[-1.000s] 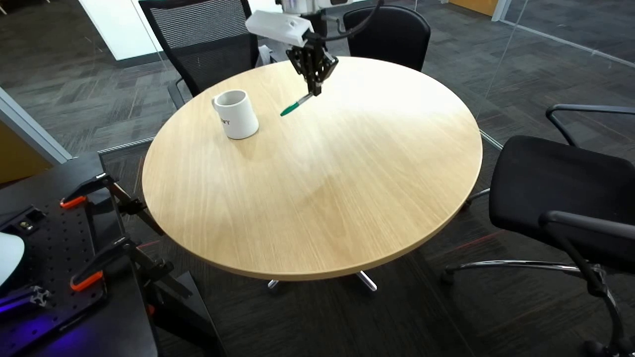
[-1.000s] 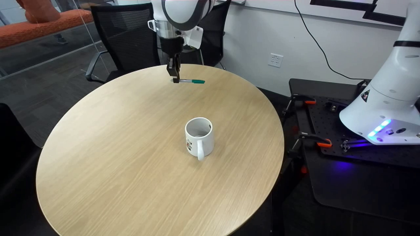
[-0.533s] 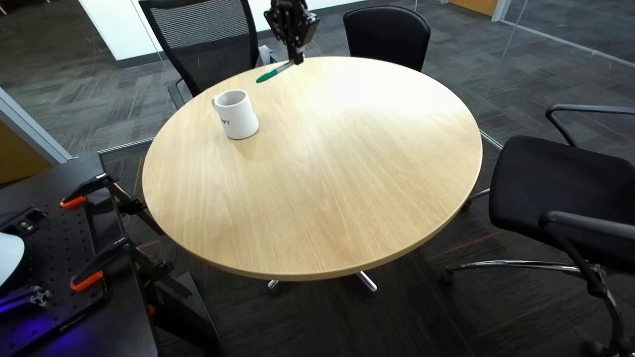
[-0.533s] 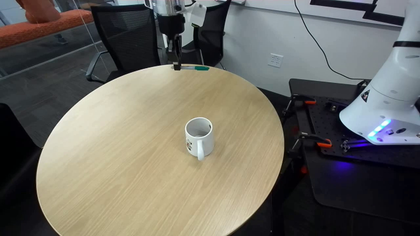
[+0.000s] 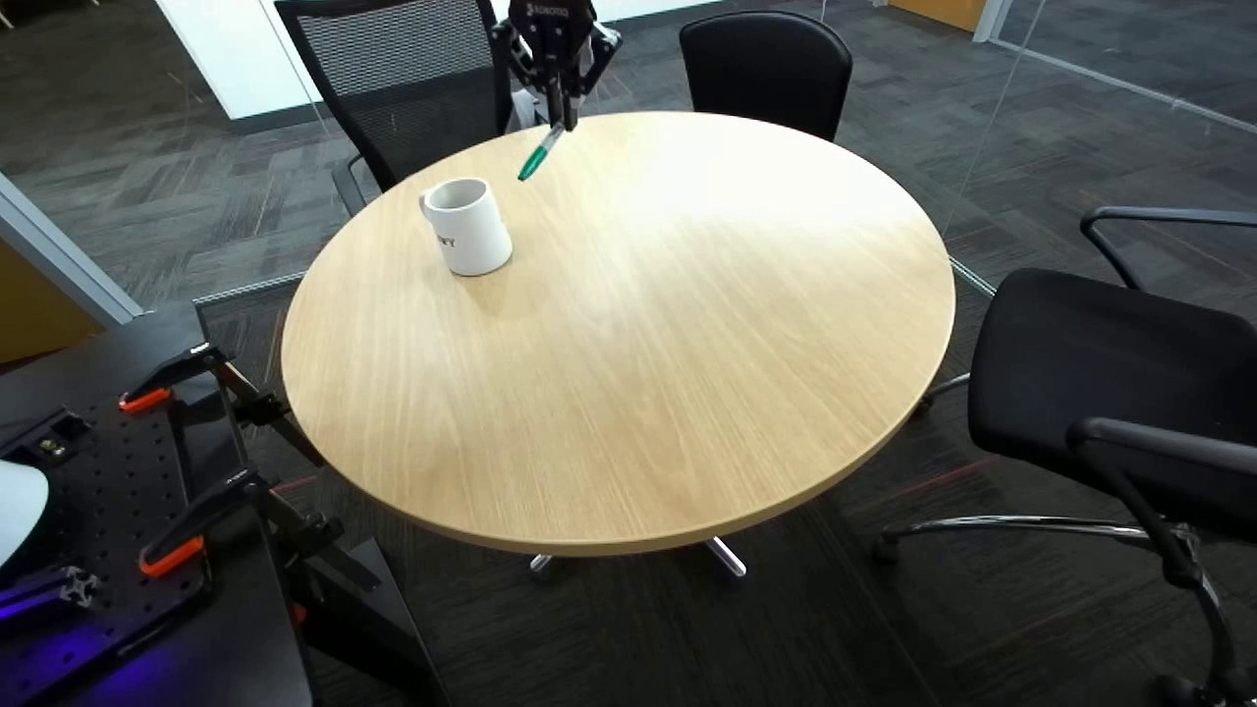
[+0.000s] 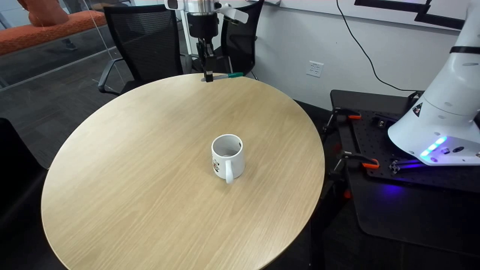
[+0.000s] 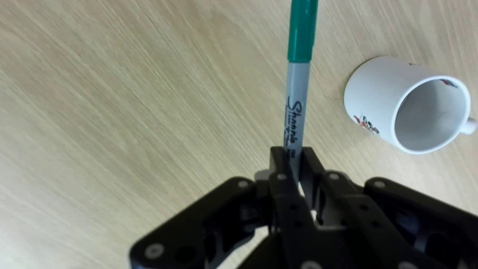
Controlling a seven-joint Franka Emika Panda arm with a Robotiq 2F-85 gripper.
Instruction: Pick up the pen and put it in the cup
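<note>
The pen is a marker with a green cap and grey barrel. My gripper is shut on its barrel in the wrist view, and the green cap points away from the fingers. In both exterior views the gripper holds the pen above the table's far part, the cap end sticking out sideways. The cup, a white mug, stands upright on the table, apart from the pen. In the wrist view the mug is to the right of the pen, its opening visible and handle at far right.
The round wooden table carries the mug. Black chairs stand around its edge. The robot's base sits on a black stand with orange-tipped clamps beside the table.
My gripper has risen and moved with the pen, leftward in an exterior view, slightly rightward in another. The pen has turned, its cap now pointing more towards the mug. The mug has not moved.
</note>
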